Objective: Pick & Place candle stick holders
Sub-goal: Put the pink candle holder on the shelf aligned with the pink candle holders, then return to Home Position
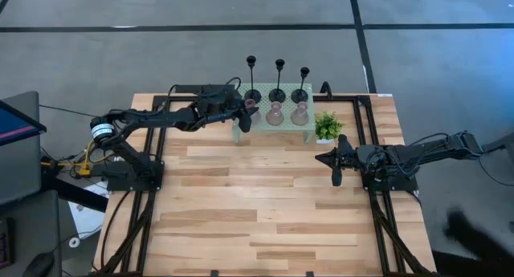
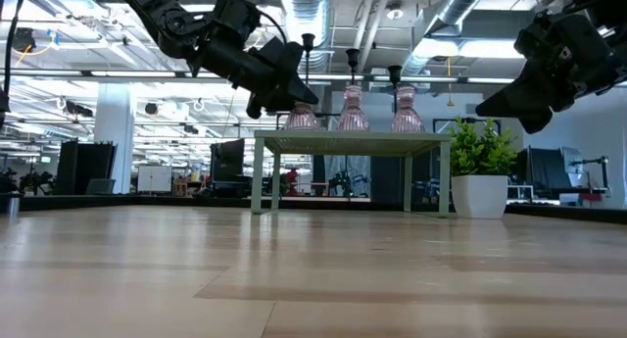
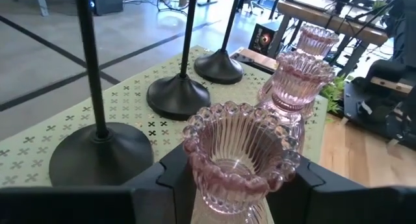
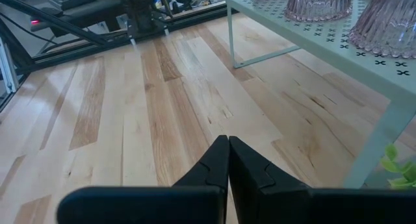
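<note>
Risk: left gripper (image 3: 237, 185) jaws bracket the nearest pink holder (image 3: 239, 152) on the mesh stand (image 3: 52, 136); a skewed withdrawal could topple neighbouring black stems (image 3: 91, 68). Right gripper (image 4: 228, 160), jaws closed, idles apart.

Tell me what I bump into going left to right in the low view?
Left gripper → pink holders on the green stand → potted plant → right gripper.
</note>
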You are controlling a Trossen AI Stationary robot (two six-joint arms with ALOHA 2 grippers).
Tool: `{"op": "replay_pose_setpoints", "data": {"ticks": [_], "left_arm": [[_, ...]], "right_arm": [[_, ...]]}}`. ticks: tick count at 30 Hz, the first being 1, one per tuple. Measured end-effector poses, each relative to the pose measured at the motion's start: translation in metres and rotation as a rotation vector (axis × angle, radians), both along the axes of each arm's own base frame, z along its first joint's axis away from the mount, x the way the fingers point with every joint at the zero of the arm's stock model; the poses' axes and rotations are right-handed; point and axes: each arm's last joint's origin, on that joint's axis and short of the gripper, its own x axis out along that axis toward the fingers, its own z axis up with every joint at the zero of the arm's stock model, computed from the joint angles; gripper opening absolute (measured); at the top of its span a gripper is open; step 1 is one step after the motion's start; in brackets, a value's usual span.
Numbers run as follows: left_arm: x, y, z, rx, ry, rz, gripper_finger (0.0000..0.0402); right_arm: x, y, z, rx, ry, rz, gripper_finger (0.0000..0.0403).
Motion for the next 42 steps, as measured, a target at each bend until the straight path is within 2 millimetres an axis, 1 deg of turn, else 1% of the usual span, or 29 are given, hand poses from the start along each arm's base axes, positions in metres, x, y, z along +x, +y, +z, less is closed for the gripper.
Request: {"op": "replay_pose_setpoints", "data": {"ticks": [19, 23, 30, 33, 39, 42], "left_arm": [[0.0, 0.0, 0.001, 0.016, -0.005, 0.01, 0.0151], [0.0, 0.0, 0.001, 0.019, -0.009, 0.02, 0.0163], [0.0, 0.0, 0.002, 0.023, -0.018, 0.02, 0.02], [0.001, 0.0, 0.007, 0.042, -0.061, 0.021, 0.0213], [0.0, -0.001, 0.025, 0.119, -0.229, 0.014, 0.0234], [-0.001, -0.002, 0.03, 0.145, -0.283, -0.003, 0.0241]], "right_arm": [[-0.001, 0.0, -0.002, -0.003, 0.024, 0.0, 0.0], [-0.001, 0.0, -0.002, -0.003, 0.024, 0.0, 0.0], [-0.001, 0.0, -0.002, -0.003, 0.024, 0.0, 0.0], [-0.001, 0.0, -0.002, -0.003, 0.024, 0.0, 0.0], [-0.001, 0.0, -0.002, -0.003, 0.024, 0.0, 0.0], [-0.001, 0.0, -0.002, -0.003, 0.024, 0.0, 0.0]]}}
